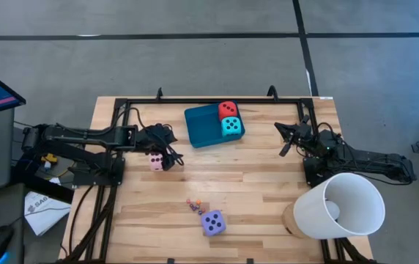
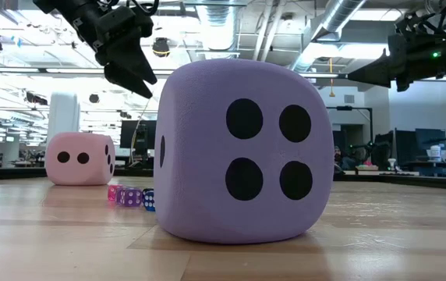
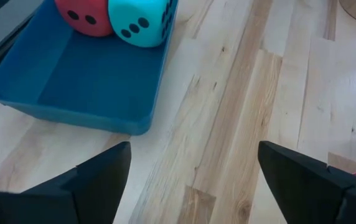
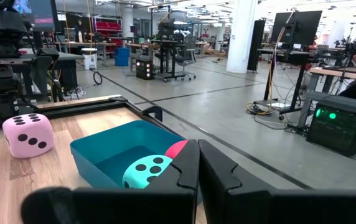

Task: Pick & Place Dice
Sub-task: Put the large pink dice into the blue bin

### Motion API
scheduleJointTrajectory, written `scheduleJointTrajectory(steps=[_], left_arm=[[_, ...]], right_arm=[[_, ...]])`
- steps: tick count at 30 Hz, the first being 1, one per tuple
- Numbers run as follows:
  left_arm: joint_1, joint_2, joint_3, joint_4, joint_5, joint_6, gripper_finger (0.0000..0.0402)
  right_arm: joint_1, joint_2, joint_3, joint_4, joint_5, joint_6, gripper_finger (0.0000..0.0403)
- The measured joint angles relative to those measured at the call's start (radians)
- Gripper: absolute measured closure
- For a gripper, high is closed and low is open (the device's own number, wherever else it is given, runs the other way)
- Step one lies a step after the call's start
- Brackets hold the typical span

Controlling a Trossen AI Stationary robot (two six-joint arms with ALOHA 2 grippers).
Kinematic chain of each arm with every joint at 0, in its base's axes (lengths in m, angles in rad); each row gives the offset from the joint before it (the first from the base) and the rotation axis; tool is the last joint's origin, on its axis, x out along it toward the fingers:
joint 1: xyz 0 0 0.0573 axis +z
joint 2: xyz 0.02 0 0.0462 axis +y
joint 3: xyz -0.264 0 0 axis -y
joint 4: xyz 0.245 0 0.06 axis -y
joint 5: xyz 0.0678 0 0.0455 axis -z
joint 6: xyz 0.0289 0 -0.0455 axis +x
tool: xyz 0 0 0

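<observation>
Left gripper (image 1: pixel 167 155) held high over the worktop, pointing past the soft pink cube die with dark pips (image 1: pixel 155 161), fingers (image 3: pixel 97 180) spread wide, holding nothing, touching nothing. Ahead of those fingers in the left wrist view: flat teal rectangular plastic tray (image 3: pixel 72 81) on the pale wooden worktop (image 3: pixel 240 112), with the soft red cube die (image 3: pixel 83 15) and the soft turquoise cube die (image 3: pixel 139 22) side by side, touching, in its far corner. Large soft purple cube die (image 1: pixel 212 222) well apart from both sets of fingers, near the worktop's front edge, four pips facing the low camera, a few tiny translucent dice (image 2: pixel 128 197) just beside it. Right gripper (image 1: pixel 288 136) raised at the worktop's right edge, fingers (image 4: pixel 218 171) pressed together, empty
</observation>
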Motion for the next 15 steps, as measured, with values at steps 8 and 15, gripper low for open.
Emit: scheduleJointTrajectory(steps=[8,15], left_arm=[[0.0,0.0,0.0,0.0,-0.001,-0.003,0.0007],[0.0,0.0,0.0,0.0,-0.005,-0.001,0.0003]], right_arm=[[0.0,0.0,0.0,0.0,0.0,0.0,0.0403],[0.0,0.0,0.0,0.0,0.0,0.0,0.0403]])
